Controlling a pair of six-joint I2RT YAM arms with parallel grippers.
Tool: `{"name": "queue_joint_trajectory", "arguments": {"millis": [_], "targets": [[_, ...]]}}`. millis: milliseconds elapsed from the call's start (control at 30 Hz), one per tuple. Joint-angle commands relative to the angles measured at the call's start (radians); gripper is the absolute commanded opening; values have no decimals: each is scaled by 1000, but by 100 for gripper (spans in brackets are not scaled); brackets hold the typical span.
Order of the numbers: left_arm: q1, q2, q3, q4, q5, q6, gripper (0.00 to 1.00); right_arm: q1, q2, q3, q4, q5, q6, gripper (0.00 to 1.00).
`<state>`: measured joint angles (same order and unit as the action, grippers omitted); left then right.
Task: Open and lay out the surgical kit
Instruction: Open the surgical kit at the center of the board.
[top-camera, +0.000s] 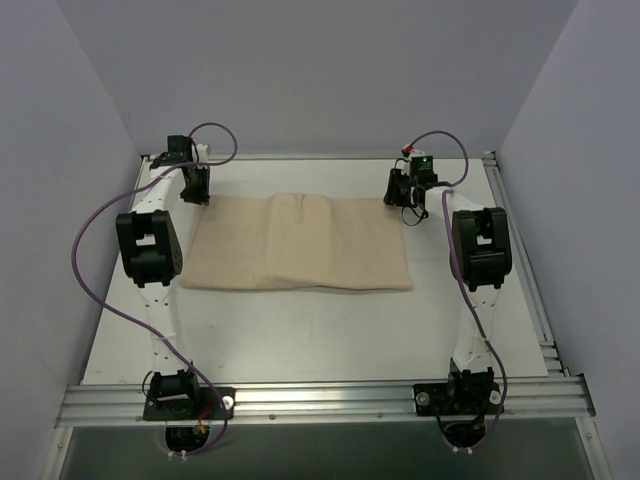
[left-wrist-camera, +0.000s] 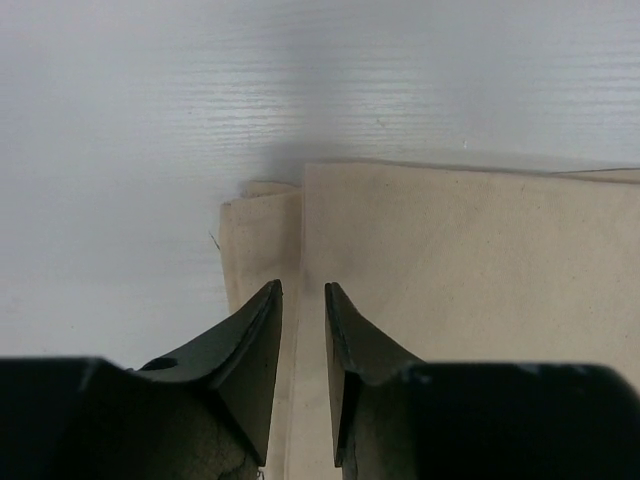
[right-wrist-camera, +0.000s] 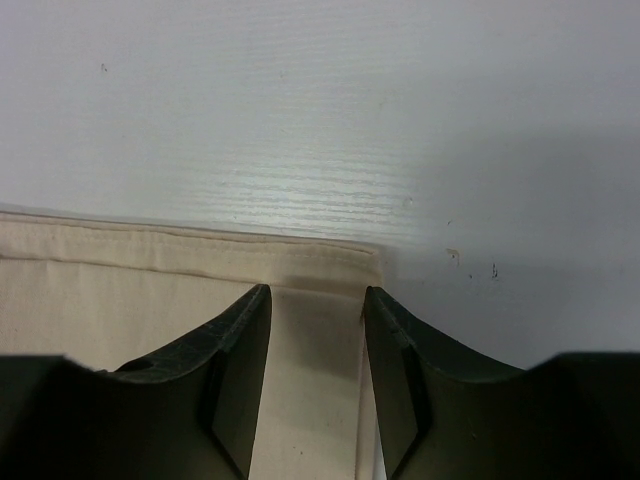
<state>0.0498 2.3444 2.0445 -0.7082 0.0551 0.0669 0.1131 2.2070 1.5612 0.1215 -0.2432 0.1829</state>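
As it lies flat, cloth wrap (top-camera: 300, 243) runs left-right.

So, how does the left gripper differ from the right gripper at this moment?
The left gripper has its fingers close together; the right gripper has them wider apart. The left gripper is at the far left corner of the cloth wrap, where a lower layer sticks out; the right gripper is at the far right corner, with a stitched hem. Both are open and hold nothing.
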Motion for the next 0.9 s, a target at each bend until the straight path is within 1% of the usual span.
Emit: {"name": "queue_joint_trajectory", "arguments": {"millis": [0, 133, 233, 267, 333, 467, 567, 633, 700, 867], "targets": [[8, 23, 28, -27, -17, 1, 33, 13, -32, 31, -26, -16, 16, 39], [9, 18, -15, -13, -32, 16, 35, 22, -44, 23, -48, -19, 17, 39], [8, 18, -15, -7, -46, 25, 38, 25, -67, 17, -80, -11, -2, 39], [9, 19, -12, -2, -75, 25, 38, 26, -70, 16, -88, -11, -5, 39], [10, 23, -9, 6, -89, 19, 41, 25, -79, 10, -102, -5, -5, 39], [10, 36, 20, 9, -92, 5, 43, 25, -96, 0, -118, -24, 3, 39], [10, 67, 54, -5, -60, -16, 46, 26, -90, 17, -195, -31, 7, 41], [10, 70, 62, -10, -55, -19, 46, 26, -92, 16, -206, -24, 18, 42], [10, 66, 49, -19, -20, -32, 46, 30, -96, 16, -214, -24, 23, 44], [10, 46, 26, -30, 17, -26, 47, 42, -101, 16, -215, 10, 1, 45]]}}
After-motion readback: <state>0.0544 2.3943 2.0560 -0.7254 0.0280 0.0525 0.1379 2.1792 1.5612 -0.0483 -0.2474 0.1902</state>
